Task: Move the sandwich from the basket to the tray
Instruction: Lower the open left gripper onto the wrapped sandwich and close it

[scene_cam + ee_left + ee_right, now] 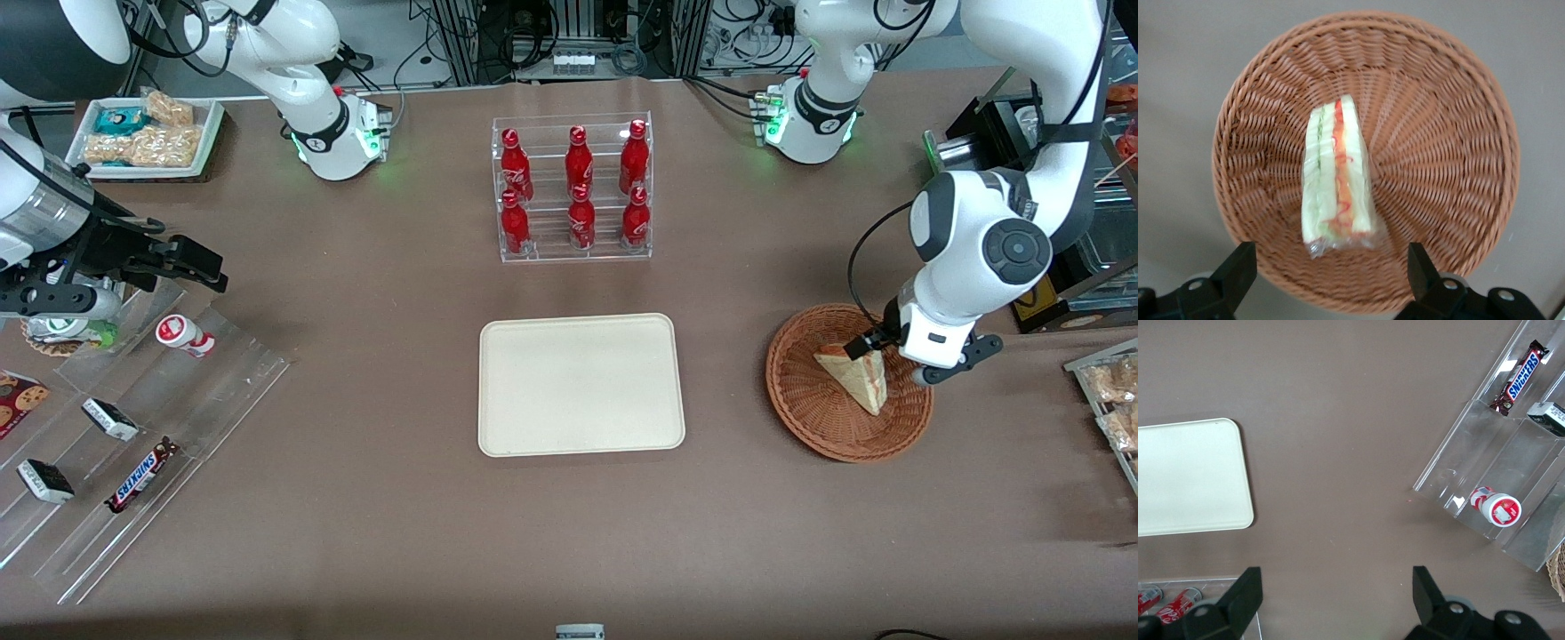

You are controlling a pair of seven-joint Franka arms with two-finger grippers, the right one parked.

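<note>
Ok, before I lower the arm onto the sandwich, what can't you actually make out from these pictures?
- Front view: the gripper is seen from above, so its height above the sandwich is unclear.
- Front view: part of the basket rim is covered by the arm.
- Left wrist view: the open fingers are cut off by the frame edge; the underside of the sandwich is hidden.
- The tray is almost entirely outside the left wrist view.

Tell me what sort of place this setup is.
Probably a robotics lab staged as a snack shop: an acrylic rack of red bottles, stepped clear shelves of candy bars, and cabling. The gripper hovers open over the sandwich in its basket.
</note>
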